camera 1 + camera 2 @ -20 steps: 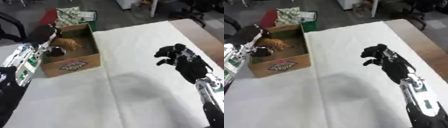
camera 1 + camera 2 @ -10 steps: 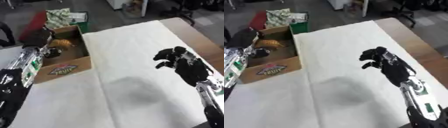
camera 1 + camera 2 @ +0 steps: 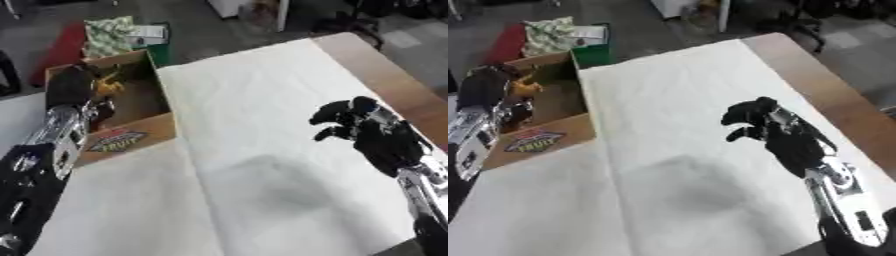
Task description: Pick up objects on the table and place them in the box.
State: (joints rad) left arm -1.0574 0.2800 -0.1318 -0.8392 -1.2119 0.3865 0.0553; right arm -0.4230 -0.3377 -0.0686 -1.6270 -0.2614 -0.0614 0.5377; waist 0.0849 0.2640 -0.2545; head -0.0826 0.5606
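Left hand [image 3: 72,86] over box [image 3: 131,137]; label reads "FRUIT".

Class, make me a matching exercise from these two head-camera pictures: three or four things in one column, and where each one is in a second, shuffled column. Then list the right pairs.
Column 1
1. open brown cardboard box
2. robot's black right hand
3. robot's black left hand
4. small orange-yellow object

Column 2
A. held over the white cloth, fingers curled, holding nothing
B. between the left hand's fingers, over the box
C. at the box's left rim
D. on the table, on the left part of the white cloth

Pairs: 1-D, 2-A, 3-C, 4-B
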